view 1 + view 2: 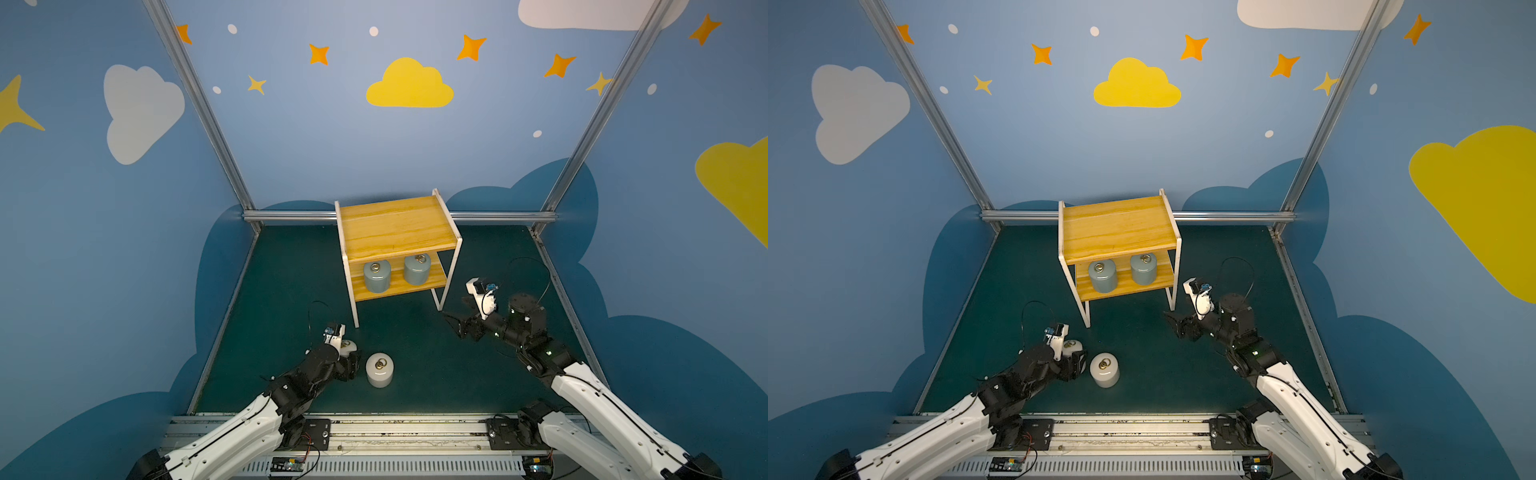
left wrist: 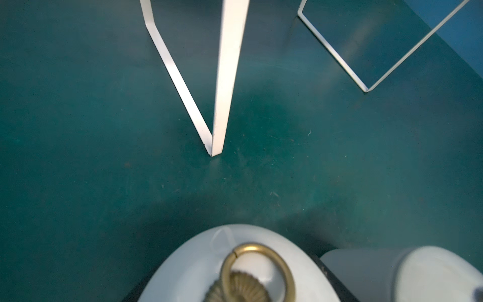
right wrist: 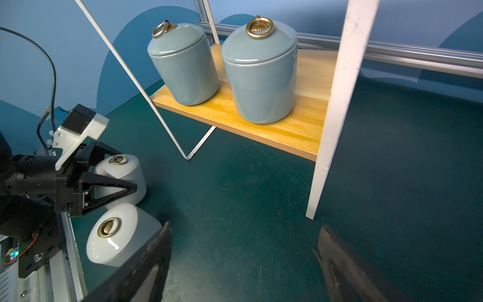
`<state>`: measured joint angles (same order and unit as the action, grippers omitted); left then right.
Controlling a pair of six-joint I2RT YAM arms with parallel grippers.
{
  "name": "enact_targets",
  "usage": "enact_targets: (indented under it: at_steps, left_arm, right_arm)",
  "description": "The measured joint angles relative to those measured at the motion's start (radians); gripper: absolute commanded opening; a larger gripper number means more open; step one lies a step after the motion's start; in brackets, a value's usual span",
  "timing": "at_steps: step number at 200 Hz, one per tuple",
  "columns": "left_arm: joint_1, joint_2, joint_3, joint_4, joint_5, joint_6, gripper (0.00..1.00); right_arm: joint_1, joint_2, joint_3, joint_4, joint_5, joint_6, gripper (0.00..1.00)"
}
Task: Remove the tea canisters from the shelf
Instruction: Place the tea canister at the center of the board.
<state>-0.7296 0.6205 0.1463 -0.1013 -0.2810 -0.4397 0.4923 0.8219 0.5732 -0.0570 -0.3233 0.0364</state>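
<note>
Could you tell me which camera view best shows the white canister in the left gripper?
The right wrist view: the held white canister shows side-on, with the left gripper clamped around it. Both top views show the canister mostly hidden by the wrist. The left wrist view crops the canister to its ringed lid.

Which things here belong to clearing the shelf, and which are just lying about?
Job: shelf; left grey-blue canister and right grey-blue canister on its lower board; held white canister in the left gripper; free white canister; open right gripper.
Not the job: green mat; front metal rail.
</note>
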Motion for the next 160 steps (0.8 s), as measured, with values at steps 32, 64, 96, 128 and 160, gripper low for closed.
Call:
enact_targets:
  at_steps: [32,64,96,128,160]
  left_arm:
    - [0.000,0.027,-0.005,0.027,0.000,-0.006,0.39]
    - [0.000,0.056,-0.004,0.063,0.000,-0.014,0.45]
    - [-0.002,0.050,-0.004,0.058,-0.001,-0.022,0.53]
    - [-0.008,0.029,-0.004,0.034,-0.001,-0.038,0.63]
    - [-0.026,0.022,-0.004,0.021,-0.013,-0.051,0.73]
  right_arm:
    - [0.000,0.000,0.000,0.000,0.000,0.000,0.89]
    - [0.000,0.000,0.000,0.000,0.000,0.000,0.89]
    - [0.000,0.000,-0.001,0.000,0.000,0.000,0.89]
    - [0.000,0.000,-0.003,0.000,0.000,0.000,0.89]
    - [-0.001,0.000,-0.005,0.000,0.000,0.000,0.89]
